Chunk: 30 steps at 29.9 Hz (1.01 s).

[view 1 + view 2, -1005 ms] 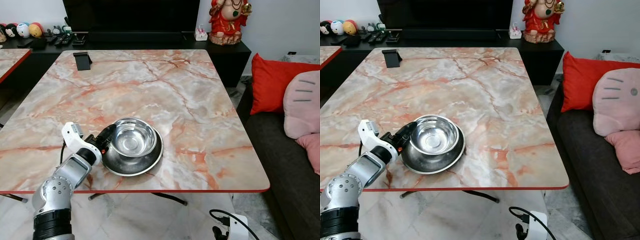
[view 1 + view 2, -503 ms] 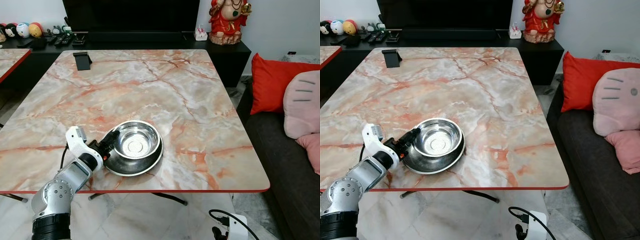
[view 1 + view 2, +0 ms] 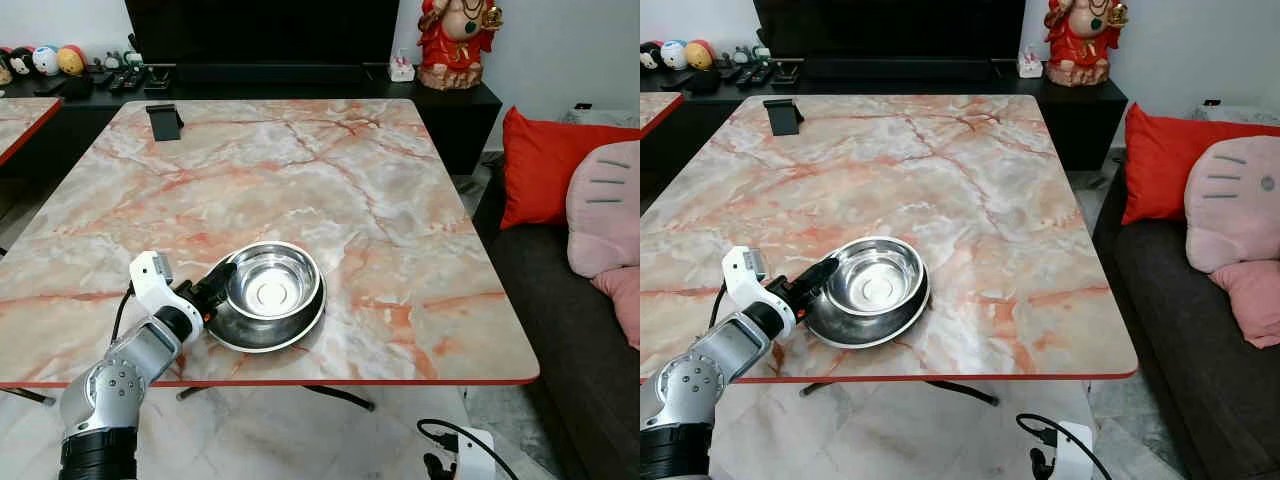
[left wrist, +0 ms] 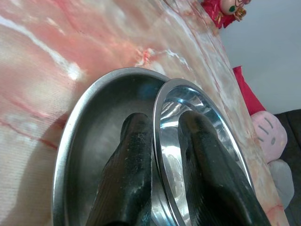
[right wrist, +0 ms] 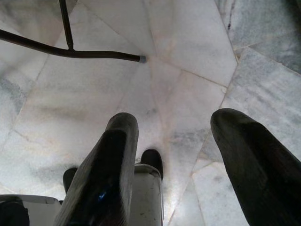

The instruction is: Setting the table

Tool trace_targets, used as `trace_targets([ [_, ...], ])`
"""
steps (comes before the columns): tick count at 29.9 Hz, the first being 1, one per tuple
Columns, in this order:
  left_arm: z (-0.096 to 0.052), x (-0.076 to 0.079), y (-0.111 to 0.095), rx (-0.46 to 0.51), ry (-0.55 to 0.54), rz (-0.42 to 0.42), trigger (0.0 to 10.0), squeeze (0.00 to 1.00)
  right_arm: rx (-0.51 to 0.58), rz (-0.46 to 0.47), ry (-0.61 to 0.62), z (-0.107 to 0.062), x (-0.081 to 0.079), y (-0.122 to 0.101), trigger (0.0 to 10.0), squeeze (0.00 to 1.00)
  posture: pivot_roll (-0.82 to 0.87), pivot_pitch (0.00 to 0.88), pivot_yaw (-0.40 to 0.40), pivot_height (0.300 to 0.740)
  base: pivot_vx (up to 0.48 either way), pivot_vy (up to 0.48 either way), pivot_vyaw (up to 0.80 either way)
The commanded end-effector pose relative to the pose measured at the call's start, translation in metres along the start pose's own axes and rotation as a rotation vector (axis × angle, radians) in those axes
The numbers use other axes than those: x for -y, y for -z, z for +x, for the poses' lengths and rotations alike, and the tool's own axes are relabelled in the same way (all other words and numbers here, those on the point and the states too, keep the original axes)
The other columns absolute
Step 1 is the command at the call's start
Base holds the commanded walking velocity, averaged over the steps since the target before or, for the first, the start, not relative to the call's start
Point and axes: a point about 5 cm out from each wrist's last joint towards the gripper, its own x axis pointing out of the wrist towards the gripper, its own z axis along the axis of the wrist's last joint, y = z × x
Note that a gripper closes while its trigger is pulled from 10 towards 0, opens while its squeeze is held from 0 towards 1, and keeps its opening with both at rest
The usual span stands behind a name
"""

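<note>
**Left gripper straddles steel bowl's rim**

Near the table's (image 3: 400, 200) front edge, a bowl (image 3: 272, 281) sits in a plate (image 3: 262, 332). The left gripper (image 4: 160, 160) stands open around its rim. Likely light, stiff, slippery; the rim suits gripping. The right gripper (image 5: 188, 155) hangs spread above the floor.

The surface (image 3: 300, 160) is pale marble, cream and grey, veined in salmon-orange, with a red rim along its edge. On it, the bowl (image 3: 272, 280) is bright mirror-polished steel, and the plate (image 3: 262, 330) under it a duller grey steel. The left pincer (image 4: 162, 160) has matt black fingers (image 4: 131, 165) on a silver arm with a white wrist block. Near the far left corner sits a black phone stand (image 3: 165, 120). The floor (image 5: 188, 56) is white-grey marble tile. A red cushion (image 3: 545, 165) lies beside a pink one (image 3: 605, 205) on a dark grey sofa (image 3: 560, 320).
</note>
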Motion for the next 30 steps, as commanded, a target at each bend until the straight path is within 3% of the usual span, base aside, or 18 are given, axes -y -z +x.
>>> trace_targets([
  [1, 0.000, 0.003, -0.006, 0.028, -0.003, 0.028, 10.0, 0.47, -0.010, 0.010, 0.007, 0.000, 0.002, 0.001, 10.0, 0.00, 0.04, 0.000, -0.019, 0.724, 0.000, 0.000, 0.00],
  [8, 0.001, 0.001, -0.007, 0.040, -0.026, 0.058, 10.0, 0.47, -0.014, 0.008, 0.005, 0.000, 0.002, 0.001, 10.0, 0.00, 0.04, 0.000, -0.019, 0.724, 0.000, 0.000, 0.00],
  [9, 0.001, 0.001, -0.007, 0.040, -0.026, 0.058, 10.0, 0.42, -0.014, 0.008, 0.005, 0.000, 0.002, 0.001, 10.0, 0.00, 0.04, 0.000, -0.019, 0.724, 0.000, 0.000, 0.00],
  [10, 0.001, 0.001, -0.010, 0.068, -0.051, 0.113, 10.0, 0.03, -0.013, 0.009, 0.003, 0.000, 0.002, 0.001, 10.0, 0.00, 0.04, 0.000, -0.020, 0.724, 0.000, 0.000, 0.00],
  [14, 0.002, 0.003, -0.019, 0.138, -0.066, 0.181, 10.0, 0.00, -0.013, 0.010, 0.001, 0.000, 0.002, 0.001, 10.0, 0.00, 0.04, 0.000, -0.020, 0.724, 0.000, 0.000, 0.00],
  [19, 0.002, 0.014, -0.027, 0.189, 0.003, 0.173, 10.0, 0.00, -0.013, 0.010, 0.002, 0.000, 0.001, 0.001, 10.0, 0.00, 0.04, 0.000, -0.022, 0.724, 0.000, 0.000, 0.00],
  [22, 0.003, 0.029, -0.027, 0.166, 0.114, 0.205, 10.0, 0.00, -0.013, 0.010, 0.001, 0.000, 0.001, 0.001, 10.0, 0.00, 0.05, 0.000, -0.022, 0.724, 0.000, 0.000, 0.00],
  [24, 0.003, 0.039, -0.021, 0.136, 0.195, 0.183, 10.0, 0.00, -0.013, 0.010, -0.001, 0.000, 0.001, 0.001, 10.0, 0.00, 0.04, 0.000, -0.020, 0.724, 0.000, 0.000, 0.00],
  [30, 0.003, 0.041, -0.014, 0.075, 0.209, 0.204, 10.0, 0.00, -0.013, 0.012, -0.002, 0.000, 0.001, 0.001, 10.0, 0.00, 0.04, 0.000, -0.020, 0.724, 0.000, 0.000, 0.00],
])
